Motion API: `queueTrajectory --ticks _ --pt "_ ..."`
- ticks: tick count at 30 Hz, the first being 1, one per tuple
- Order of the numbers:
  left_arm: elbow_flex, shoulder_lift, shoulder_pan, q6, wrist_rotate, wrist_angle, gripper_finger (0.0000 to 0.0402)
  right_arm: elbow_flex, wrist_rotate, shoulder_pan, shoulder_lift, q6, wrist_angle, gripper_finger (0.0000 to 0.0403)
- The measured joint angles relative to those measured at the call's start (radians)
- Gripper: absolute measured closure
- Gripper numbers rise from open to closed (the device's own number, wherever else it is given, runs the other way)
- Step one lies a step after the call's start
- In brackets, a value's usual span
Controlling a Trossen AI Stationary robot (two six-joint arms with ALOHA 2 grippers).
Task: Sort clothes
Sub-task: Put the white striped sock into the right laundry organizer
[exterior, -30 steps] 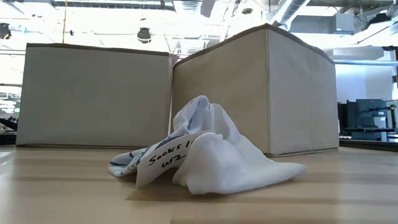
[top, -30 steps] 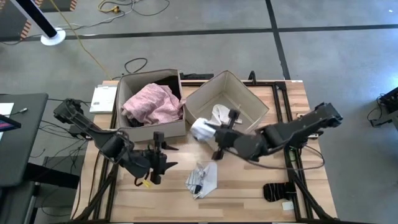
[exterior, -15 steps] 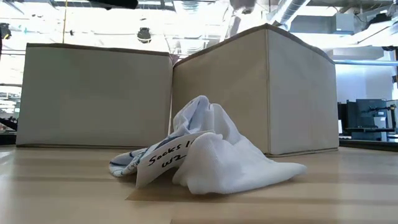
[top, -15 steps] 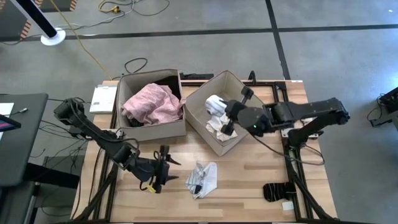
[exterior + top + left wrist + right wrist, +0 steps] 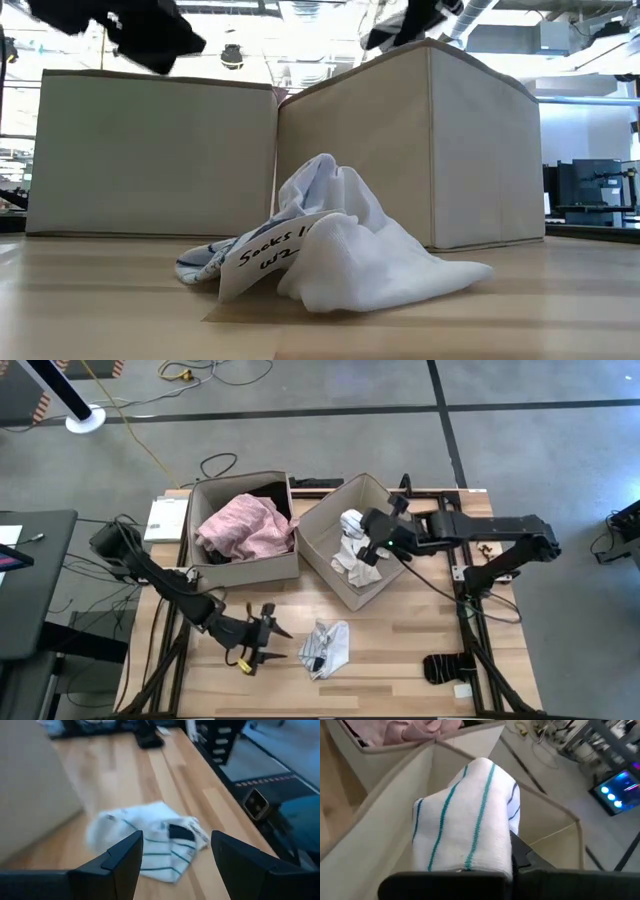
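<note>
Wooden table (image 5: 400,650): pale slatted top carrying two beige fabric boxes side by side toward its far edge.
Left box (image 5: 245,567): holds a crumpled pink garment (image 5: 243,527), with a bit of black fabric (image 5: 273,492) showing at its 1 o'clock corner.
Right box (image 5: 345,586): turned at an angle, corner touching the left box; small white-grey pieces (image 5: 352,563) lie on its floor.
Right gripper (image 5: 372,548): reaching over the right box, fingers clamped tight on a white sock with green stripes (image 5: 465,822); the sock hangs above the box's inside, and in the high view it shows just at the gripper's 10 o'clock.
Left gripper (image 5: 268,634): low over the table's near half, fingers (image 5: 117,862) spread apart and holding nothing, pointed toward a small heap of white cloth.
White cloth heap (image 5: 327,645): lying on the bare wood at 3 o'clock of the left gripper, near it but not touching; thin dark stripes and a handwritten paper label (image 5: 270,250) on it.
Black socks (image 5: 447,668): on the table's near right corner, well apart from both grippers.
</note>
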Motion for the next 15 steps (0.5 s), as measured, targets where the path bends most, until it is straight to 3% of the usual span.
queueTrajectory --ticks 7,12,15 --pt "0.001 0.163 0.0 -0.023 0.063 0.13 0.0173 -0.059 -0.121 -0.076 0.001 0.019 0.004 0.0396" --pt "0.037 0.248 0.0 -0.026 0.071 0.142 0.0173 -0.11 -0.197 -0.105 0.001 0.042 0.006 0.0396" --pt "0.051 0.292 0.001 -0.051 0.13 0.136 0.0173 -0.142 -0.241 -0.121 0.001 0.051 0.011 0.0396"
